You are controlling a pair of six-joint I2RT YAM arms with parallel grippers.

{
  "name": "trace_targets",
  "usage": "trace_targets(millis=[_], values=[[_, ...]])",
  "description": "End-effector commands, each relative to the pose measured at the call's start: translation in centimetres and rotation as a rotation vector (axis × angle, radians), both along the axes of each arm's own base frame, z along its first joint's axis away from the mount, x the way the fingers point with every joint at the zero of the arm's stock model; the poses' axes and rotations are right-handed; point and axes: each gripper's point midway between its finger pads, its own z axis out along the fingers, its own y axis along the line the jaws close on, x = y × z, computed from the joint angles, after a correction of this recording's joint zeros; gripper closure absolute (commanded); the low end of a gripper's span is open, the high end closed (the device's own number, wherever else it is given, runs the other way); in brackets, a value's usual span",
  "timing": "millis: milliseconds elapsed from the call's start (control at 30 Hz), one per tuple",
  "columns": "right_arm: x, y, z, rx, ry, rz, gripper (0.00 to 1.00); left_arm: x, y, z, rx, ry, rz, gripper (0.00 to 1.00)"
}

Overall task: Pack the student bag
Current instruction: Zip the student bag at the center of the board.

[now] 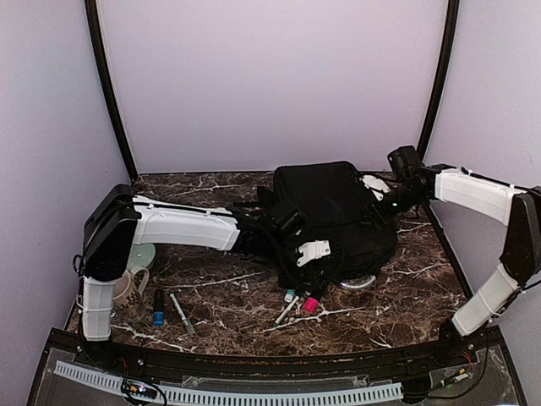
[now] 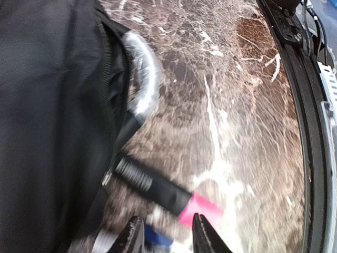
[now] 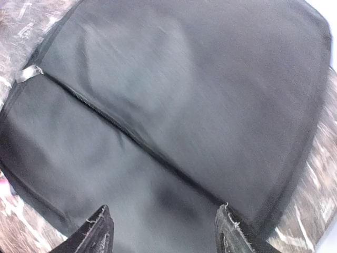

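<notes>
The student bag (image 1: pixel 334 211) is a big black backpack lying flat in the middle of the marble table, its zipper line (image 3: pixel 105 116) running across the fabric. My left gripper (image 2: pixel 167 238) hangs open at the bag's near edge, over a blue pen (image 2: pixel 158 237), with nothing held. Just ahead of its tips lies a black marker with a pink cap (image 2: pixel 174 197), also visible near the front of the table (image 1: pixel 309 304). My right gripper (image 3: pixel 166 232) is open, hovering close over the bag's right side (image 1: pixel 380 207), holding nothing.
A plastic-wrapped handle sticks out from the bag's edge. Loose pens (image 1: pixel 286 309) lie by the pink marker. Front left hold a blue-capped marker (image 1: pixel 158 309), a pen (image 1: pixel 182 313), a mug (image 1: pixel 131 289) and a pale disc (image 1: pixel 142 254).
</notes>
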Motion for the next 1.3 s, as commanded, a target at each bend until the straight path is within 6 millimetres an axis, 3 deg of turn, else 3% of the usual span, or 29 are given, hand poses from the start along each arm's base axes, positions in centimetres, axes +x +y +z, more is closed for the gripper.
trace_targets(millis=[0,233,367,467,667,800,933,1067,1267], values=[[-2.3,-4.5,-1.2,-0.123,0.004,-0.08,0.33,1.4,3.8,5.7,0.032,-0.175,0.079,0.65],[-2.6,-9.3,-3.9,-0.233,0.018,-0.208,0.3,10.3,8.4,6.5,0.087,-0.32,0.378,0.58],[-1.7,-9.9,-5.0,-0.268,0.015,-0.23,0.29,15.2,10.5,5.2,0.085,-0.282,0.523,0.52],[-0.6,-9.9,-5.9,-0.282,0.03,-0.236,0.29,16.8,10.7,3.3,0.1,-0.258,0.573,0.52],[2.5,-9.4,-8.3,-0.321,0.077,-0.216,0.3,16.2,7.5,1.9,-0.023,-0.158,0.531,0.53],[5.2,-8.6,-8.3,-0.327,0.062,-0.199,0.31,14.7,4.6,2.5,-0.097,-0.162,0.468,0.54],[6.6,-7.4,-9.2,-0.349,0.073,-0.164,0.32,12.4,1.7,3.3,-0.135,-0.213,0.387,0.54],[7.5,-5.0,-9.5,-0.352,0.065,-0.114,0.32,10.6,0.1,3.2,-0.141,-0.218,0.339,0.53],[8.8,0.2,-10.0,-0.363,0.043,-0.015,0.33,9.2,-0.7,2.3,-0.134,-0.188,0.323,0.54]])
